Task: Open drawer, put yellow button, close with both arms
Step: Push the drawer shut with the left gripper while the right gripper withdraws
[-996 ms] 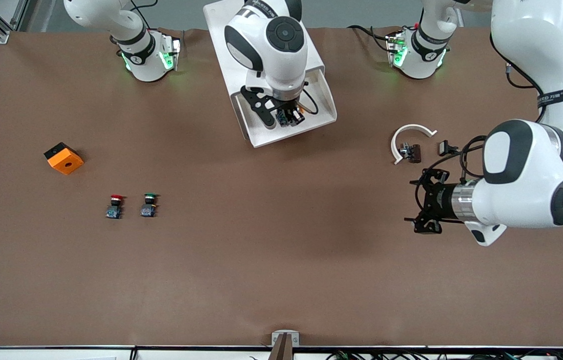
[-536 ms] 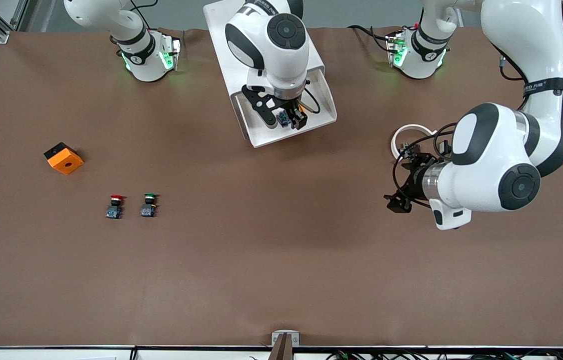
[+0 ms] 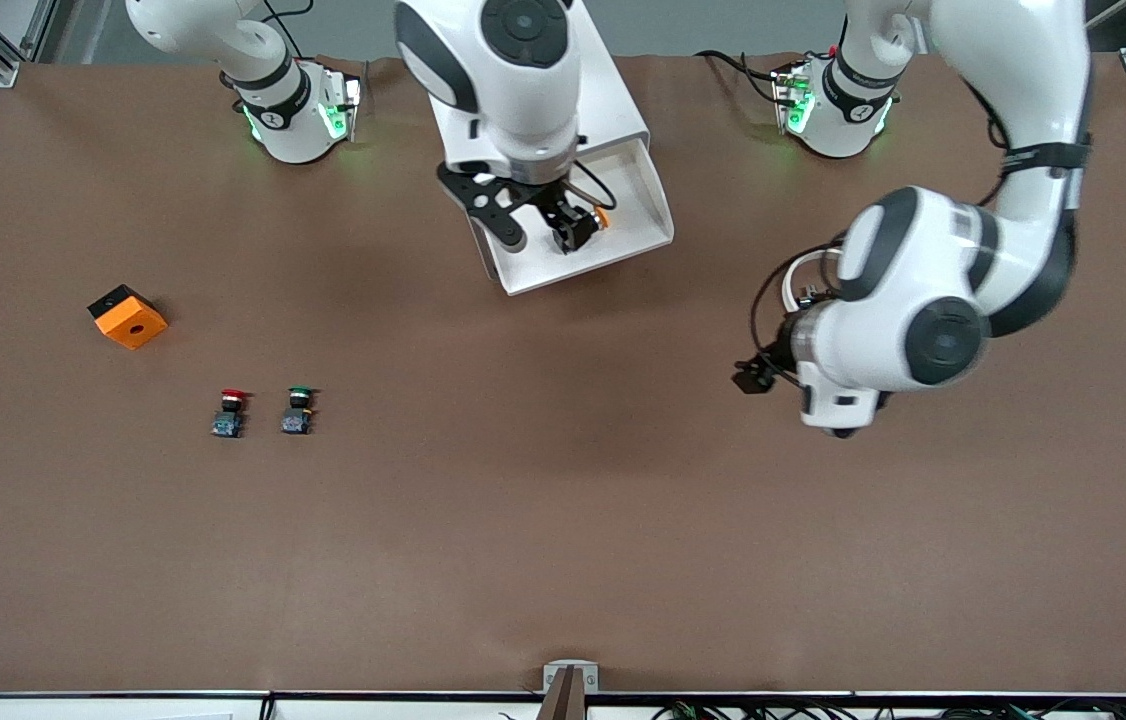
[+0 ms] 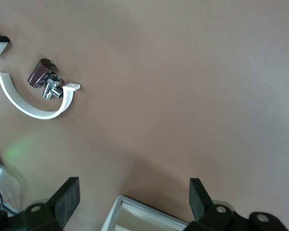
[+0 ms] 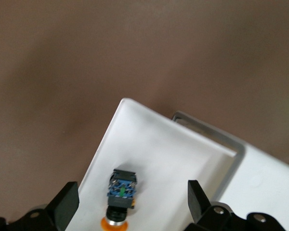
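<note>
The drawer [image 3: 613, 240], uppermost in the white cabinet [image 3: 613, 110], stands pulled out. The yellow button [image 5: 120, 198] lies on its side in the drawer's white tray, touching nothing else.

The right gripper [image 3: 563, 225] hangs over the open drawer, directly above the button, fingers spread wide and holding nothing.

The left gripper [image 4: 135, 202] is over bare table toward the left arm's end, near a white curved bracket [image 3: 795, 285]; its 2 fingers are fully apart and empty.

A red-capped button [image 3: 230, 412] and a green-capped button [image 3: 298, 410] stand side by side toward the right arm's end, nearer the front camera than an orange block [image 3: 127, 316].
</note>
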